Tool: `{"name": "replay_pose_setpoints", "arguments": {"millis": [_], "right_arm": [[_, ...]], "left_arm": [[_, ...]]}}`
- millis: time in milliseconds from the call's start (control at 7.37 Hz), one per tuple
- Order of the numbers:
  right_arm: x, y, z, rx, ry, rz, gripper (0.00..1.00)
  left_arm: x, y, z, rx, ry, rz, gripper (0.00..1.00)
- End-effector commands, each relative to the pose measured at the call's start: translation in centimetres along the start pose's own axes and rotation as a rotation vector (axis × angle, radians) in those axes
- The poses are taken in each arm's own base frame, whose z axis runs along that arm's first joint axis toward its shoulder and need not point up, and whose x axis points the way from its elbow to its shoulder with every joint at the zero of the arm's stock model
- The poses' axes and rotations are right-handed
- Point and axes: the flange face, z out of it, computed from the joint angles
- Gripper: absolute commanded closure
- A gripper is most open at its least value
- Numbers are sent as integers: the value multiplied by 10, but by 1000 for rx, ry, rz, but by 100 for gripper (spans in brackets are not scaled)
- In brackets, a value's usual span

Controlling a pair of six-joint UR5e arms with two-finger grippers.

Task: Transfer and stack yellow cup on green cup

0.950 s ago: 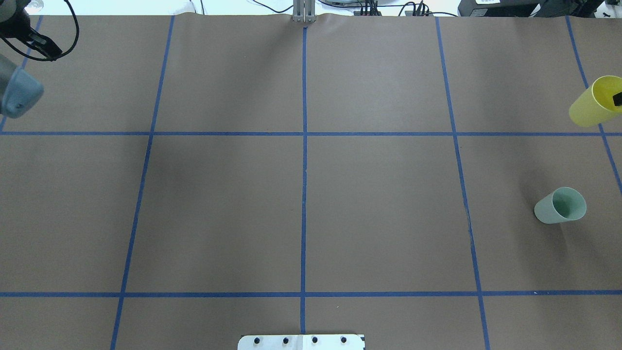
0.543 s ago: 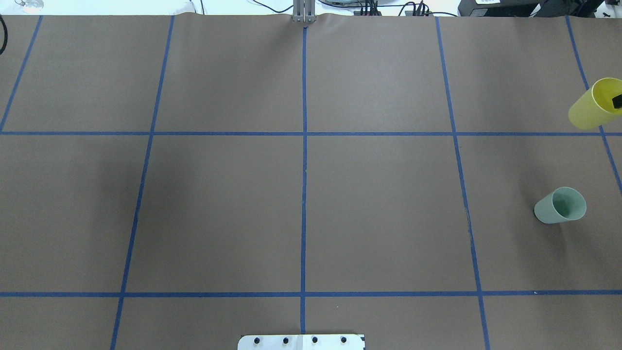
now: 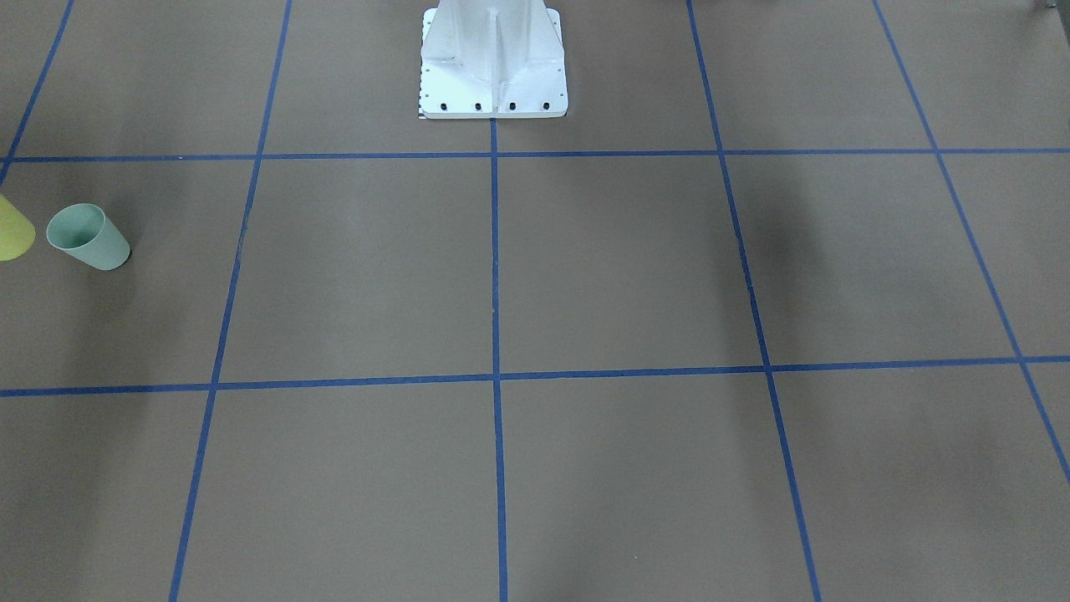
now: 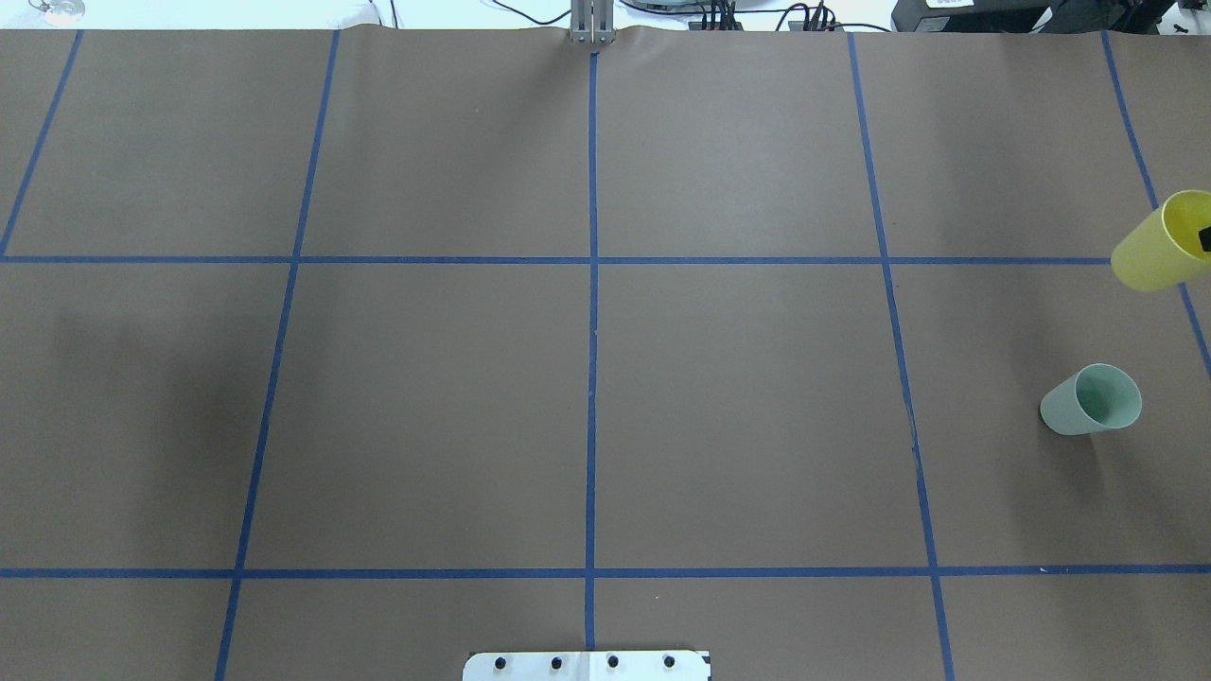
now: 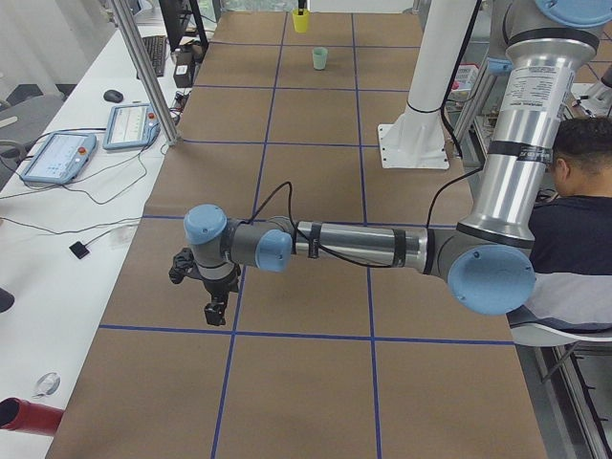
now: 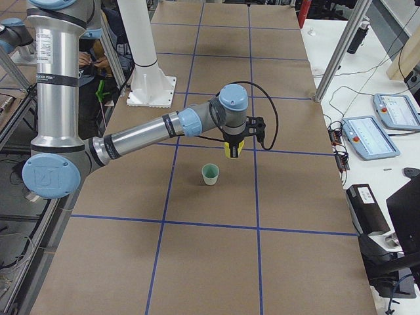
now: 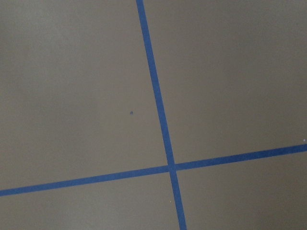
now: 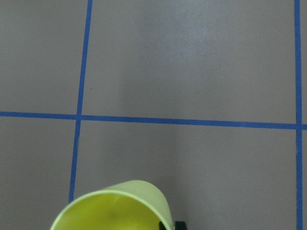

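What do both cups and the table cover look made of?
The yellow cup: likely plastic, smooth, thin even rim. The green cup: likely plastic too, matte, uniform pale colour. The table cover: probably brown paper, matte, rippled at the far edge.

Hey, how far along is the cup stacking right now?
Done: the right gripper holds the yellow cup by its rim, off the table. In hand: the carry; the cup hangs beyond the green cup, not over it. Left: centre it over the upright green cup, lower it in, release.
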Motion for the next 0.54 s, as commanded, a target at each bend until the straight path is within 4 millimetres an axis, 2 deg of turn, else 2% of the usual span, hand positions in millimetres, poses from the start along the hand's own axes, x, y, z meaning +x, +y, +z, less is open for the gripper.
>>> {"name": "replay_pose_setpoints", "arguments": {"millis": [0,271,407], "right_arm": [[25,54,32,-41,-7,2,100],[12,68,59,-70,-11,22,100],[12,69,63,-71,-3,21,100]], "left_arm": [[-1,36,-6,20,31,0,0],[6,48,-14,33,31,9,0],[5,50,-14,32,32,8,0]]}}
